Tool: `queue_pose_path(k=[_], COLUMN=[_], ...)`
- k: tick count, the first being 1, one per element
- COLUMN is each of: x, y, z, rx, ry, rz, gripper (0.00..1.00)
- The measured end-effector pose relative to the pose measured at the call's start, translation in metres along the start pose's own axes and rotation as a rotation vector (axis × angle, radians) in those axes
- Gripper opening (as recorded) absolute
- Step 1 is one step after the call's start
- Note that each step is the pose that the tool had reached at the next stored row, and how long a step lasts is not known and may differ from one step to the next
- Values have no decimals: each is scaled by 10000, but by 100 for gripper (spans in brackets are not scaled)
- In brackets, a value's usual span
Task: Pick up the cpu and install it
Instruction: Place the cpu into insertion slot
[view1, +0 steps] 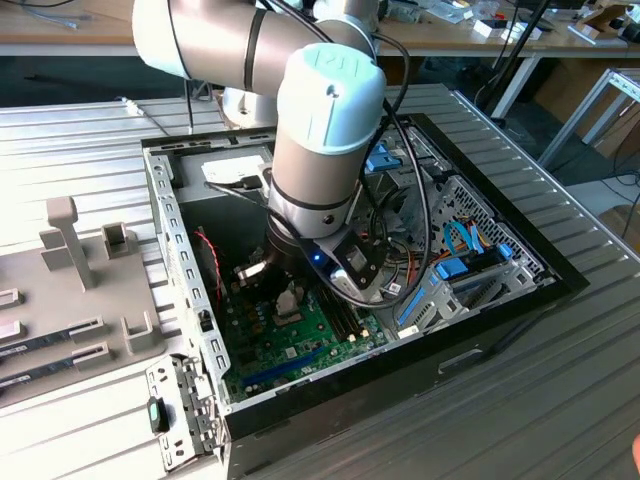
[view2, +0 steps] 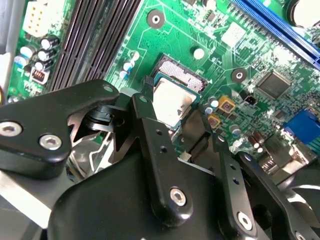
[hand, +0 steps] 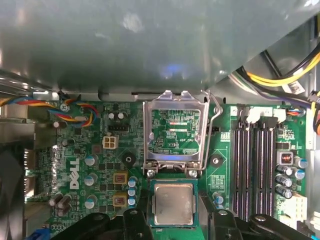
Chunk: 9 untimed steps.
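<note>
The cpu (hand: 173, 202) is a flat square chip with a silvery top and a thin green rim. It sits between my black fingers (hand: 141, 220), and my gripper (hand: 173, 214) is shut on its two sides. In the second wrist view the cpu (view2: 170, 100) hangs slightly tilted just over the open socket (view2: 181, 72), whose contact field still shows along one edge. The socket's metal load plate (hand: 172, 132) stands flipped up beside it. In the exterior view my gripper (view1: 285, 295) reaches down into the open computer case onto the green motherboard (view1: 300, 340).
Black memory slots (hand: 255, 165) run beside the socket, with capacitors and yellow square parts close by. Cables and a drive cage (view1: 450, 270) fill the case on the exterior view's right. A grey fixture (view1: 70, 290) with memory sticks lies at the exterior view's left.
</note>
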<state>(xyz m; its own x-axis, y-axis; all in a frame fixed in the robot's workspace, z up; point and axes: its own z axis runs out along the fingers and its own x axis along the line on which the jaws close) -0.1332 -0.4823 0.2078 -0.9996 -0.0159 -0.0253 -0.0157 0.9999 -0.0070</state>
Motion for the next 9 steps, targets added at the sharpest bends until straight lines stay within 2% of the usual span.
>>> queue_pose_path(k=[3,9], x=[2,13], y=[-30,-34], z=[19,69], rx=[111,130], ry=[1,5], rz=[36,242], gripper=[47,47])
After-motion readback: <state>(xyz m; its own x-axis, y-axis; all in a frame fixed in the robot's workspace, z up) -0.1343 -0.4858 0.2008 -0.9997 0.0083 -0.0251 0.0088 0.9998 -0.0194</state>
